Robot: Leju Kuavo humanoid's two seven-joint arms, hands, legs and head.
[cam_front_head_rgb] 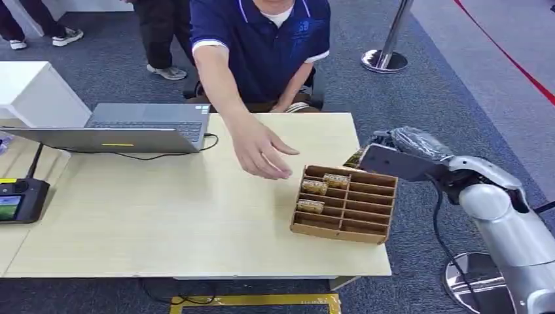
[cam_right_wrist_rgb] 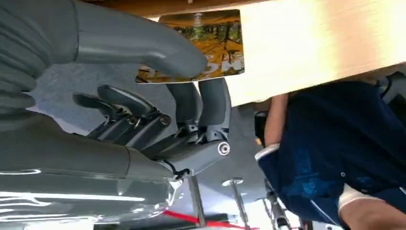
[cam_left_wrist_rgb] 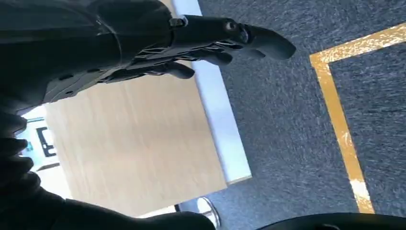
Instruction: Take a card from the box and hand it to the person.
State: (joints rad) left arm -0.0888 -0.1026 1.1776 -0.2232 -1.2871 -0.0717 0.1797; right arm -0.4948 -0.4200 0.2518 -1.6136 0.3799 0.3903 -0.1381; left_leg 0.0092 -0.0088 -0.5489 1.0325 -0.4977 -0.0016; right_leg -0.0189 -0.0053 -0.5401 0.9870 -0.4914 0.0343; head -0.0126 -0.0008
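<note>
Risk: the thin yellow-and-green printed card (cam_right_wrist_rgb: 210, 45), pinched between thumb and fingers (cam_right_wrist_rgb: 201, 103) of the right hand (cam_front_head_rgb: 399, 154) beside the brown cardboard slotted box (cam_front_head_rgb: 345, 204), could slip before the person's outstretched hand (cam_front_head_rgb: 262, 152) takes it. Card: flat, glossy, foliage print. Left hand (cam_left_wrist_rgb: 191, 48): fingers extended, released, above the pale wooden bench (cam_left_wrist_rgb: 139, 143).

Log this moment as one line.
right hand: pinches card | box: on table | person's hand: outstretched over table
</note>
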